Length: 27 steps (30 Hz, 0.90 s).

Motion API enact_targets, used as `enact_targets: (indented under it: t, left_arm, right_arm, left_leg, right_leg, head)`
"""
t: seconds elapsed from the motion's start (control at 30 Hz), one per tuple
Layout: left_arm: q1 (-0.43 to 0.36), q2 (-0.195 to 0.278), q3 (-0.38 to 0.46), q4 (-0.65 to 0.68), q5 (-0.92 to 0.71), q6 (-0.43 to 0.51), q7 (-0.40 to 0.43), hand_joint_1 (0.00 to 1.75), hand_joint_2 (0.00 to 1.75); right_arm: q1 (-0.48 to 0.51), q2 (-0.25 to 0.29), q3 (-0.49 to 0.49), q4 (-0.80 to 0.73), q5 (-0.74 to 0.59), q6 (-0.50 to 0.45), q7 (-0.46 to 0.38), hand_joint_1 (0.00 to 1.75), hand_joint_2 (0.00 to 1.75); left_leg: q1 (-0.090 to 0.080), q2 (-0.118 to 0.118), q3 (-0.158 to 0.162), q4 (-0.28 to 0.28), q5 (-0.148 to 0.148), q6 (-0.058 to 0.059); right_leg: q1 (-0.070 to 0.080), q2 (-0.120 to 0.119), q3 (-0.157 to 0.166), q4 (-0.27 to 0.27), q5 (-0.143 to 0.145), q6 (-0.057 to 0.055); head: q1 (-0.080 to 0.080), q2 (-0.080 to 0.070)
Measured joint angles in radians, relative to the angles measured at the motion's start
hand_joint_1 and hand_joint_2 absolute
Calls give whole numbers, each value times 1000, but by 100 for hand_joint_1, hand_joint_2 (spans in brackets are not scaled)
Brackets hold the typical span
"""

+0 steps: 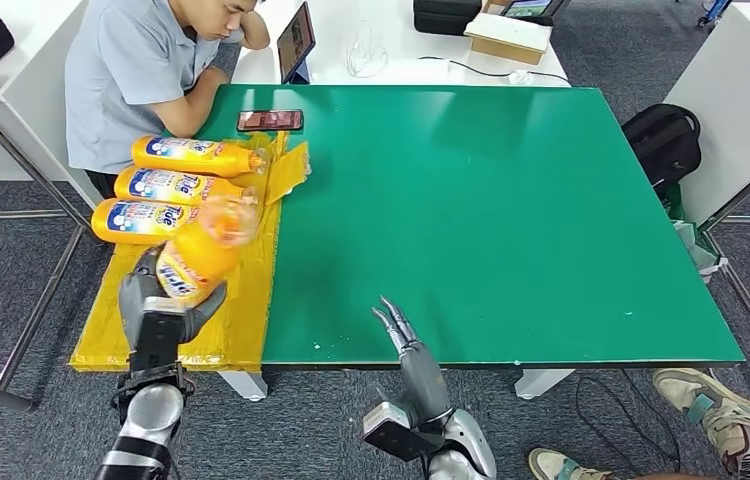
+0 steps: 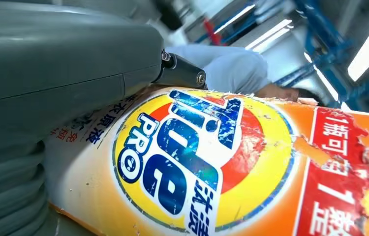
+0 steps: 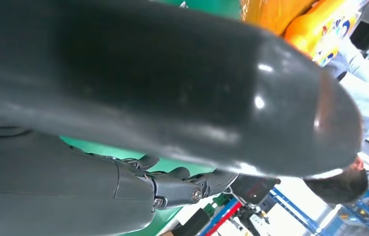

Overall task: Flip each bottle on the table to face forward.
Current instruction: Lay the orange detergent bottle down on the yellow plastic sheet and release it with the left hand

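Three orange Tide bottles lie side by side on a yellow sheet at the table's left edge: a far bottle, a middle bottle and a near bottle, labels up. My left hand grips a fourth orange bottle by its base, lifted and tilted, its top blurred. The left wrist view shows this held bottle close up with its Tide label facing the camera. My right hand hovers over the green table's near edge, fingers straight and apart, holding nothing.
A person sits at the far left corner with an arm on the green table. A phone lies by that arm. A black backpack sits on the floor to the right. Someone's shoes stand near the front right.
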Motion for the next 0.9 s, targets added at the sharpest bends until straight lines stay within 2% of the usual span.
enact_targets:
  t: [0.1, 0.23, 0.27, 0.33, 0.37, 0.47, 0.57, 0.9]
  left_arm:
    - [-60, 39, -8, 124, -198, -22, 58, 149, 175]
    - [-145, 87, -51, 298, -324, -174, 89, 145, 175]
    - [-166, 99, -69, 342, -346, -214, 93, 135, 175]
    - [-210, 121, -103, 421, -374, -274, 92, 103, 175]
    - [-231, 129, -116, 451, -375, -293, 87, 71, 175]
    - [-281, 145, -139, 523, -368, -336, 74, 12, 175]
    - [-315, 158, -157, 574, -369, -365, 74, 0, 175]
    - [-350, 197, -185, 629, -362, -400, 58, 0, 175]
  right_arm:
    - [1, -1, -23, -8, -28, 41, 0, 0, 0]
    - [1, -3, -31, -22, -70, 83, 0, 0, 0]
    - [0, -3, -34, -24, -83, 91, 0, 0, 0]
    - [-1, -3, -41, -25, -105, 105, 0, 0, 0]
    - [-2, -4, -45, -25, -113, 111, 0, 0, 0]
    - [-6, -5, -56, -25, -131, 122, 0, 0, 0]
    - [-6, -5, -71, -25, -146, 134, 0, 0, 0]
    - [-6, -6, -96, -23, -155, 144, 0, 0, 0]
  left_leg:
    - [0, 1, 0, 0, 0, 0]
    - [0, 1, 0, 0, 1, 0]
    - [0, 1, 0, 0, 1, 0]
    - [0, 0, 1, 0, 1, 0]
    - [0, 0, 1, 0, 1, 0]
    - [0, 0, 5, 0, 0, 0]
    - [0, 0, 7, 0, 0, -1]
    - [0, 0, 8, 0, 2, -3]
  right_leg:
    - [0, 0, 0, 0, 1, 0]
    - [0, 0, 0, 0, 1, 0]
    - [0, 0, 0, 1, 1, 0]
    - [0, 0, 1, 1, 1, 0]
    - [0, 0, 2, 1, 1, 0]
    - [0, 0, 6, 0, 0, 0]
    - [0, 0, 7, 0, 0, -1]
    - [0, 0, 8, 2, 1, -1]
  head:
    - [0, 0]
    - [0, 0]
    - [0, 0]
    - [0, 0]
    - [0, 0]
    - [0, 0]
    - [0, 0]
    - [0, 0]
